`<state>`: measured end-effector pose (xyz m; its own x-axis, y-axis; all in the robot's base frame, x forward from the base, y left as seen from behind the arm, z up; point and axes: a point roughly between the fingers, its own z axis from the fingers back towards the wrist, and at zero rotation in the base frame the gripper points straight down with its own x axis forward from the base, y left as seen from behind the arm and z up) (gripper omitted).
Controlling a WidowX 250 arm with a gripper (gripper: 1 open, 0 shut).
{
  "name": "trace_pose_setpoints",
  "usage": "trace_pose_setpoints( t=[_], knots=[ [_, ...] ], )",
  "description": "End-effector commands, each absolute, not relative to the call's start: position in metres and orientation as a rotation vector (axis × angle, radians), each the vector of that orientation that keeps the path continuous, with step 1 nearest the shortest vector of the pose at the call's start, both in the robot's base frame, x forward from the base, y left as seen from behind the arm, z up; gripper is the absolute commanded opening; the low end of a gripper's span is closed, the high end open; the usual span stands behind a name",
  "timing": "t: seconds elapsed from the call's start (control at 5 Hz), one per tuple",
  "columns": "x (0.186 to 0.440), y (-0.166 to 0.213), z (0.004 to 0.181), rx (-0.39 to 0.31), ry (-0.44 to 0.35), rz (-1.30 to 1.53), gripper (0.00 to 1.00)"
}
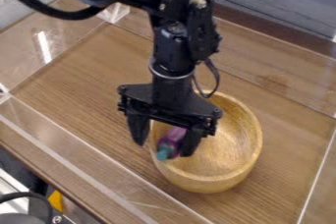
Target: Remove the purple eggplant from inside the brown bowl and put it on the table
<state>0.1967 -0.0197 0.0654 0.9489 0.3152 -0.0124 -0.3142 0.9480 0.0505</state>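
Hand hangs spread wide over the near-left inside of the brown bowl, straddling the purple eggplant lying there: the reach-in step, so next comes closing squarely on it.

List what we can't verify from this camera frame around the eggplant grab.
- Purple eggplant: mostly hidden behind the open pincer; only a purple patch and the teal end show.
- Contact between fingers and eggplant: cannot tell, too small and blurred.
- Brown bowl: left inside and far-left rim covered by the pincer.
- Table: right and bottom parts cut off by the frame.
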Motion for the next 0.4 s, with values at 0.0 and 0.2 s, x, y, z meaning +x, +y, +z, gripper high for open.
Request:
trace_pose_setpoints(
  t=[0.0, 0.2],
  knots=[
    [0.216, -0.012, 0.067, 0.025, -0.025, 0.316, 1.0],
    [0.226, -0.006, 0.06, 0.016, -0.026, 0.307, 0.0]
  ],
)
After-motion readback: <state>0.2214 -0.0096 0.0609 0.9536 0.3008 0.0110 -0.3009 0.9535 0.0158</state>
